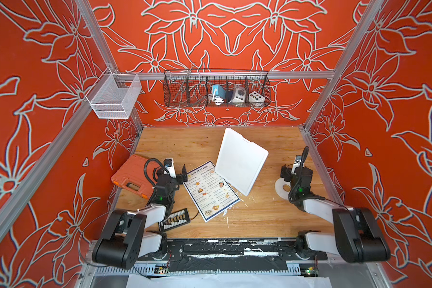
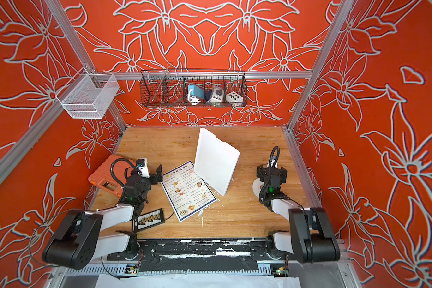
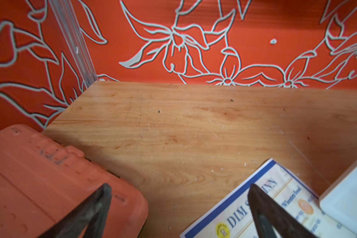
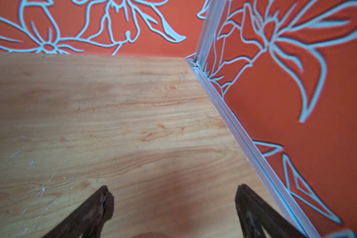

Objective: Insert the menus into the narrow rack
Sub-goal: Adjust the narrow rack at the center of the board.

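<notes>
left fingers point(image 3: 93, 210) and right fingers point(image 4: 97, 208) spread empty, menu point(image 1: 210, 192) touching rack point(image 1: 240, 159).

I read header "DIM SUM INN", blue capitals, on menu point(image 1: 211, 190) in both top views. In left wrist view I read same header as "DIM S…INN", middle letters covered. Column heading "Wheaten food" sits below it. Item lines and prices too small for me to read.

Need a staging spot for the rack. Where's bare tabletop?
Bare: far strip of table between back wall and orange case; near stretch between menu and white disc. Crowded: left edge, and centre, where rack meets a menu edge.
</notes>
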Controlling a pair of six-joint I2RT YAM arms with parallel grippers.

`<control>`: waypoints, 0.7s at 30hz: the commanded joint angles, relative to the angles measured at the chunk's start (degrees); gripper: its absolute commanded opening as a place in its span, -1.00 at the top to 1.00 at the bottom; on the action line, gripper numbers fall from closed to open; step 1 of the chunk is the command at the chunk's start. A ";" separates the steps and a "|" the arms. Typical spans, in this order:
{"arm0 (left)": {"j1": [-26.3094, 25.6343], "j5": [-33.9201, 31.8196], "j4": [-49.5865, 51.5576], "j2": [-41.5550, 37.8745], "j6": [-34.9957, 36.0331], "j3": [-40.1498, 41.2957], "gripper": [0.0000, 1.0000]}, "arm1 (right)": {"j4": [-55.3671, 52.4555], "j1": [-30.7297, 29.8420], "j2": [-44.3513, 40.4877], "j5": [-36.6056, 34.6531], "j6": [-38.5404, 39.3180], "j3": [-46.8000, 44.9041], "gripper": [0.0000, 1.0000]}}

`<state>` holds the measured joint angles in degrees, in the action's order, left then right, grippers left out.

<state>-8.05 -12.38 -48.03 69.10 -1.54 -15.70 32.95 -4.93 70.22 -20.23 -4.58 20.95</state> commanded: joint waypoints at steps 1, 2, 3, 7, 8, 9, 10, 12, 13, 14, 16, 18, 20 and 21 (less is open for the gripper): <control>-2.51 -6.63 17.23 -7.87 -6.77 -3.36 -0.97 | -17.65 -0.25 -6.56 -4.39 -8.10 4.27 -0.96; -2.82 -7.11 22.09 -10.56 -9.51 -4.57 -0.97 | -22.32 -0.83 -8.76 -4.31 -8.52 5.45 -0.96; -2.88 -7.29 27.28 -12.87 -12.46 -5.92 -0.97 | -27.41 -1.04 -10.62 -4.65 -10.38 6.93 -0.96; -4.60 -1.97 47.74 -19.60 -23.94 -11.02 -0.97 | -46.17 -2.09 -19.05 4.71 -19.52 10.59 -0.96; -4.91 1.42 50.84 -20.69 -27.08 -11.41 -0.97 | -50.03 -2.69 -20.80 7.69 -20.55 11.12 -0.96; -4.95 4.69 53.39 -21.57 -29.55 -11.29 -0.97 | -53.28 -3.35 -22.18 9.70 -21.08 11.50 -0.96; -5.11 8.53 55.51 -22.44 -32.13 -10.72 -0.97 | -56.54 -4.32 -23.80 11.89 -21.81 11.68 -0.96; -5.29 14.38 58.02 -23.61 -36.41 -8.95 -0.97 | -59.82 -5.69 -27.37 18.40 -21.80 11.02 -0.95; -5.45 16.83 58.88 -23.83 -38.25 -7.95 -0.97 | -60.60 -6.72 -29.43 21.35 -21.78 10.07 -0.95; -5.62 18.53 59.50 -23.75 -39.48 -6.87 -0.97 | -60.69 -7.96 -31.23 24.29 -21.94 8.88 -0.95; -5.85 20.53 59.45 -23.20 -40.62 -5.10 -0.97 | -60.64 -10.95 -33.80 28.16 -22.71 7.03 -0.95; -6.01 21.65 58.42 -22.01 -40.58 -3.76 -0.97 | -57.43 -15.01 -35.45 31.14 -23.40 4.64 -0.95; -6.01 23.07 57.00 -20.46 -40.21 -3.54 -0.97 | -51.52 -18.98 -36.54 32.96 -24.01 2.24 -0.96; -6.01 23.42 56.40 -19.73 -40.41 -3.50 -0.97 | -48.61 -20.20 -36.48 33.31 -24.07 1.50 -0.95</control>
<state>-13.82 6.83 8.38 48.31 -39.16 -18.81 -20.64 -22.11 34.04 6.87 -26.11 24.56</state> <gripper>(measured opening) 0.987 0.978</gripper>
